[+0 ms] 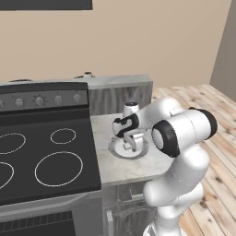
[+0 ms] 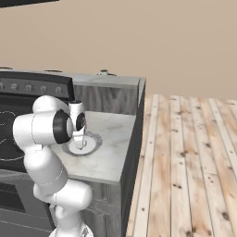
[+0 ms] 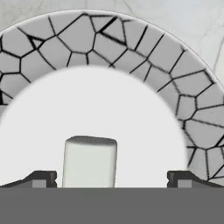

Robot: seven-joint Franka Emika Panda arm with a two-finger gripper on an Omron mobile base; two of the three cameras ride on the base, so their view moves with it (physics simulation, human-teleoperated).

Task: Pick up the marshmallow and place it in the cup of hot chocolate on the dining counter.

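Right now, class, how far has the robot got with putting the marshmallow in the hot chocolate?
Done: the gripper has been brought down over the plate on the counter. In hand: the marshmallow stands on the plate between the open fingers, which are apart from it, not yet gripped. Left: closing, lifting, carrying it to the cup and dropping it in.

- Rear wall (image 1: 138, 37): plain beige, evenly lit; a second, greyer wall (image 1: 226, 50) meets it at the right in the left base view.
- Floor (image 2: 185, 162): light wooden planks with visible knots.
- Black stove (image 1: 41, 156): white ring burner markings on top, and a raised control panel (image 1: 41, 99) with round knobs.
- Short marble counter (image 2: 111, 157): light grey, directly adjoining the stove, backed by a raised grey wood-grain ledge (image 2: 111, 97).
- Dark edge of a fixture (image 1: 46, 4) along the top of the frame.
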